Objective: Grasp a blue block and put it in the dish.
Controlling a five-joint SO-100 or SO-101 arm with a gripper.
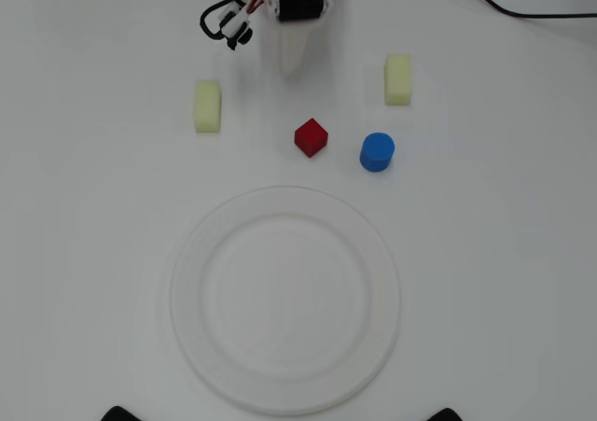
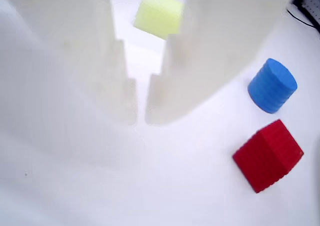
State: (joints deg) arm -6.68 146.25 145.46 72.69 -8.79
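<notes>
— Worktop [image 1: 84, 253] first: what is on that plain white surface?

— Biggest thing is the dish [image 1: 284, 398], a large round white plate with a wide flat rim, low in the overhead view. Nothing lies in it.

— And the arm?

— White arm [image 1: 298, 6] at the top edge of the overhead view, its pale gripper [image 1: 292, 66] pointing down toward the middle of the surface, touching no block. In the wrist view the jaws stand nearly together, a thin slit between the tips, clamped on nothing.

— Blocks?

— Two pale yellow rectangular foam blocks, one left [image 1: 207, 105] and one right [image 1: 398, 78] of the gripper in the overhead view. Red cube [image 1: 311, 137] sits between gripper and dish.

— The blue block?

— Small bright blue short cylinder [image 1: 377, 151], upright on the worktop, just right of the red cube, apart from it and outside the dish.
</notes>
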